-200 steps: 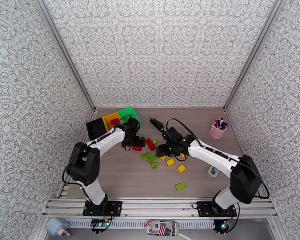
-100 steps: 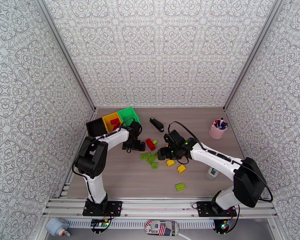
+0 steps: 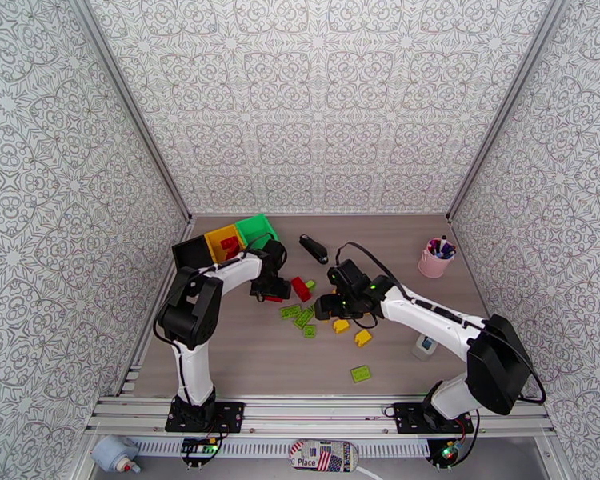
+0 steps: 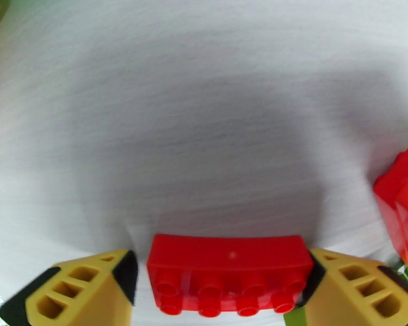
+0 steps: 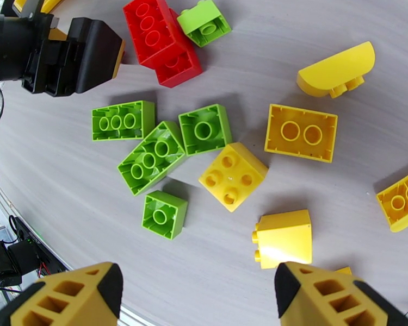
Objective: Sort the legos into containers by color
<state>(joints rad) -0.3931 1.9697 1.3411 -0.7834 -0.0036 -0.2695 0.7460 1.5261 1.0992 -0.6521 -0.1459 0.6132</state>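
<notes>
I've got the left hand down at bench level with its fingers straddling a red brick end to end, since the short ends give the pads flat faces to squeeze. One pad touches and the other shows a sliver of bench beside it, so I read the hand as parted, not yet clamped. The brick lies on the bench just beside a second red brick, well short of the black bin, yellow bin and green bin in the far left corner. The right hand hangs wide open and empty above the green and yellow legos, probably so I can choose its next pick. The wrist view shows the whole straddled brick, but from above the hand covers most of it. The red patch at the yellow bin lies inside it.
</notes>
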